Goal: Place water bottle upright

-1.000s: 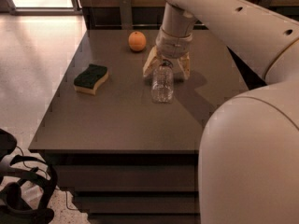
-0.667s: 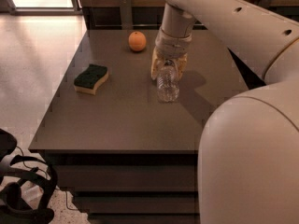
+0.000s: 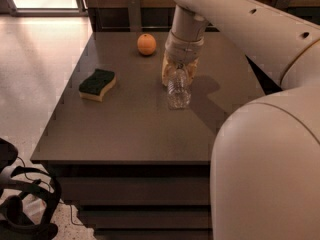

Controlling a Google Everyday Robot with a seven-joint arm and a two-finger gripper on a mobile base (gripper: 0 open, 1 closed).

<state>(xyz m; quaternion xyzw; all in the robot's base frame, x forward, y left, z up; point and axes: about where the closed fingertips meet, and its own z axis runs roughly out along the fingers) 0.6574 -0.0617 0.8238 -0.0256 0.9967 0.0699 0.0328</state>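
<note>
The water bottle is a small clear ribbed bottle near the middle of the dark table. Its base points toward the camera and its neck end is hidden between my fingers. It looks tilted rather than upright. My gripper comes down from above on the big white arm, with its tan fingers closed in on the bottle's upper part. The cap is hidden.
An orange sits at the back of the table, left of my gripper. A green and yellow sponge lies on the left side. My white base fills the lower right. Black cables lie on the floor at the lower left.
My fingers were spread wide on either side of the bottle and have closed in on it. The bottle has shifted slightly to the right.
</note>
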